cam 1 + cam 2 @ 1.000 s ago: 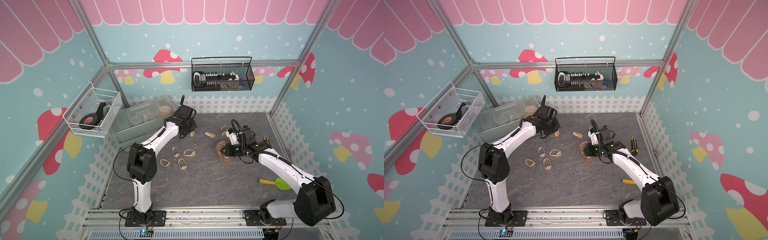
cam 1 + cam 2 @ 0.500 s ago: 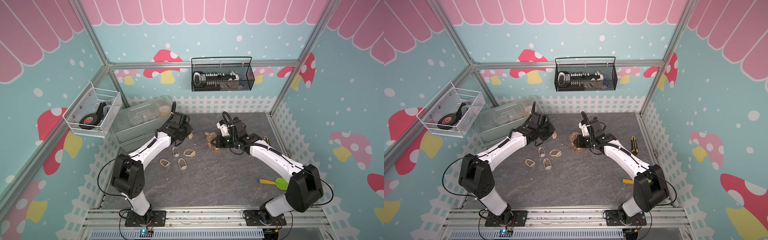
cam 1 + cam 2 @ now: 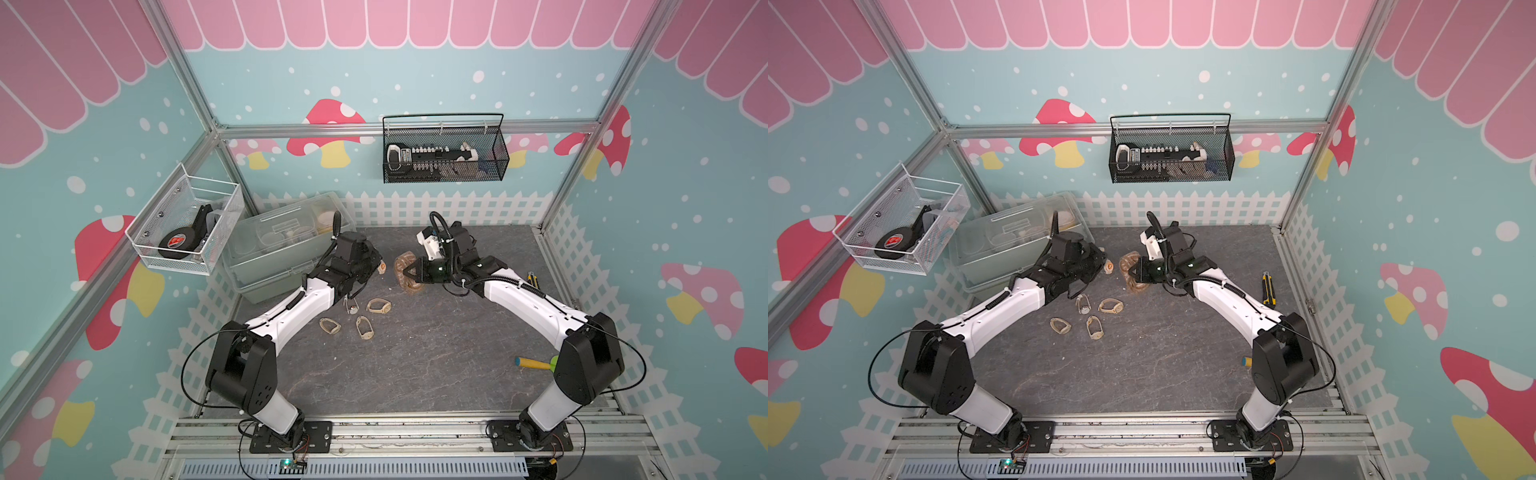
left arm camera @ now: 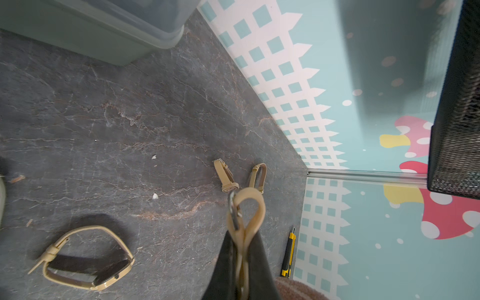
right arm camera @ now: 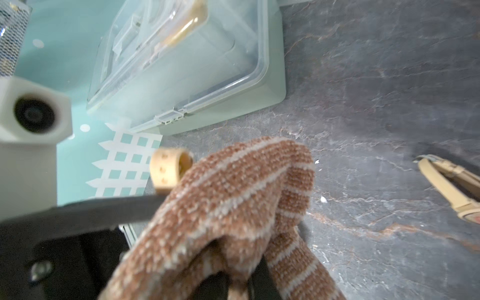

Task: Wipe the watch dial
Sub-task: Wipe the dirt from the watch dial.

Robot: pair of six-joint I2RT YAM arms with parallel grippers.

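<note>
Above the far middle of the worktop (image 3: pixel 415 365), the left jaws are pressed together on the strap of the watch (image 4: pixel 248 207), holding it clear of the surface. The right jaws pinch the striped cloth (image 5: pixel 233 207) just beside the watch; the cloth is held between them. Step in hand: bringing cloth to dial. The next move likely calls for a short closing approach with the dial facing the cloth. The plastic box (image 3: pixel 282 249) and spare watches (image 3: pixel 378 306) crowd the left arm. Open room lies nearer the bases.
</note>
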